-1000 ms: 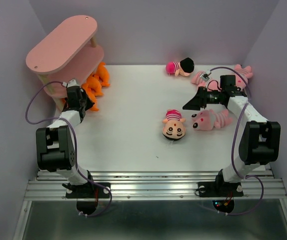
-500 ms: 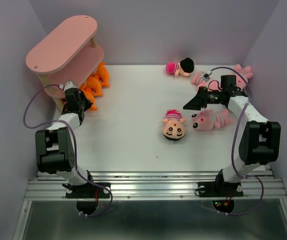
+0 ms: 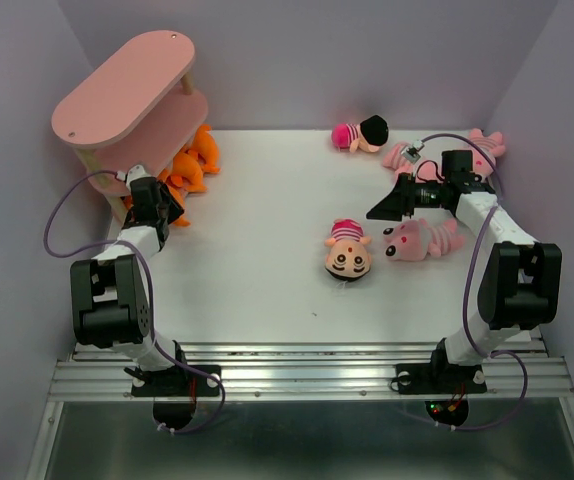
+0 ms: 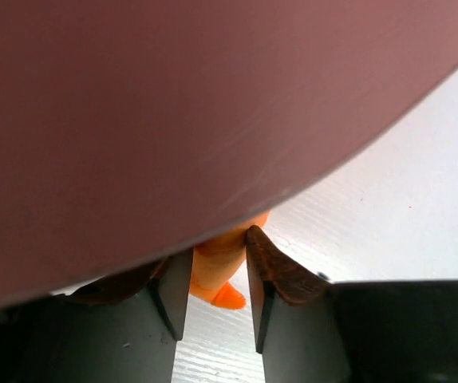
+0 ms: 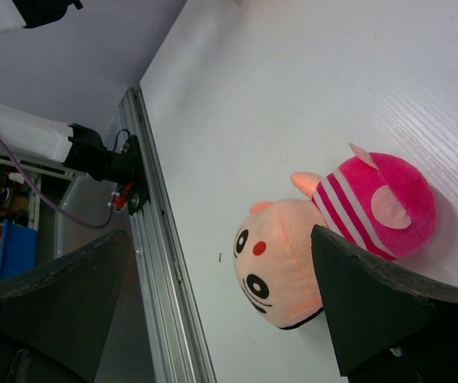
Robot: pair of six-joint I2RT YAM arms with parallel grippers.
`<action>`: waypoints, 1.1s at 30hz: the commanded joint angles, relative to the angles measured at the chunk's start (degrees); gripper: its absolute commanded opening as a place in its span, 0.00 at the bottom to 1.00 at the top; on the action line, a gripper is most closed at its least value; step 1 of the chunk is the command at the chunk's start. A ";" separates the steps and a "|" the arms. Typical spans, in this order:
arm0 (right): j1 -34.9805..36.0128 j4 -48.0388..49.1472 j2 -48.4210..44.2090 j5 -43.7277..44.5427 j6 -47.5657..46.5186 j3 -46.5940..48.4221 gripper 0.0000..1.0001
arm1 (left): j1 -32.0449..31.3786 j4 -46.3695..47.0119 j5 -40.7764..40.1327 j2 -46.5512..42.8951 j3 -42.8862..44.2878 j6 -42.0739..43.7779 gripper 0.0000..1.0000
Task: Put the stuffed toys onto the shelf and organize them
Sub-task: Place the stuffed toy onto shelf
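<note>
The pink shelf (image 3: 127, 85) is seen at the far left corner of the tabletop (image 3: 267, 290). A cluster of orange toys (image 3: 195, 160) is gathered at its foot, partly under its boards; whether they rest on the lowest board cannot be told. The left claw (image 3: 167, 203) is pushed in at that low level. In the left wrist view its jaws are held narrowly apart beneath a pink board (image 4: 173, 104), with part of an orange toy (image 4: 217, 267) seen in the gap; whether it is gripped cannot be told. The right claw (image 3: 380, 208) is spread wide above the tabletop. A peach-faced doll (image 3: 347, 252) in magenta stripes is laid near it, with a pink striped animal (image 3: 422, 240) just beside. A black-haired doll (image 3: 362, 133) and two more striped animals (image 3: 407, 155) are found by the far edge.
</note>
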 commanded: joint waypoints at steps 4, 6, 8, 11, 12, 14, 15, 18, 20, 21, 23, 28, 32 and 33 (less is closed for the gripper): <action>-0.88 0.25 -1.56 -1.87 -1.04 0.24 1.00 | 0.27 1.26 -0.02 -3.12 1.23 1.62 0.62; -0.88 0.25 -1.56 -1.79 -1.04 0.33 1.00 | 0.27 1.35 0.24 -4.35 0.97 2.41 0.65; -0.88 0.16 -1.56 -1.87 -1.04 0.33 1.00 | 0.27 1.35 0.33 -5.14 0.53 2.68 0.65; -0.88 0.16 -1.56 -1.96 -1.04 0.33 1.00 | 0.35 1.70 1.12 -6.55 -0.26 3.47 0.65; -0.88 0.16 -1.56 -1.96 -1.04 0.33 1.00 | 0.35 1.70 1.12 -6.90 -0.44 3.64 0.65; -0.88 0.08 -1.65 -1.96 -1.04 0.33 1.00 | 0.27 1.79 1.21 -8.04 -1.05 3.99 0.65; -0.88 0.08 -1.65 -1.96 -1.04 0.33 1.00 | 0.27 1.96 2.95 -8.31 -1.40 4.17 0.65; -0.88 0.16 -1.65 -1.88 -1.04 0.42 1.00 | 0.09 2.49 4.37 -9.36 -2.72 5.31 0.65; -0.88 0.08 -1.65 -1.88 -1.13 0.33 1.00 | -0.70 2.66 5.25 -10.59 -3.77 6.01 0.64; -0.88 0.16 -1.65 -1.96 -1.13 0.33 1.00 | -1.14 2.49 5.60 -11.03 -4.13 6.89 0.63; -0.88 0.08 -1.56 -2.05 -1.13 0.33 1.00 | -3.50 1.27 5.17 -12.00 -4.57 7.51 0.63; -0.88 -0.01 -1.38 -2.05 -1.22 0.42 1.00 | -12.46 -6.19 -10.07 -9.55 -2.82 5.94 0.58; -0.88 -0.10 -1.56 -2.05 -1.22 0.42 1.00 | -15.55 -9.97 -18.90 -4.89 -0.97 2.51 0.57; -0.88 -0.19 -1.56 -2.05 -1.22 0.42 1.00 | -15.82 -10.60 -21.09 -2.79 -0.44 2.07 0.57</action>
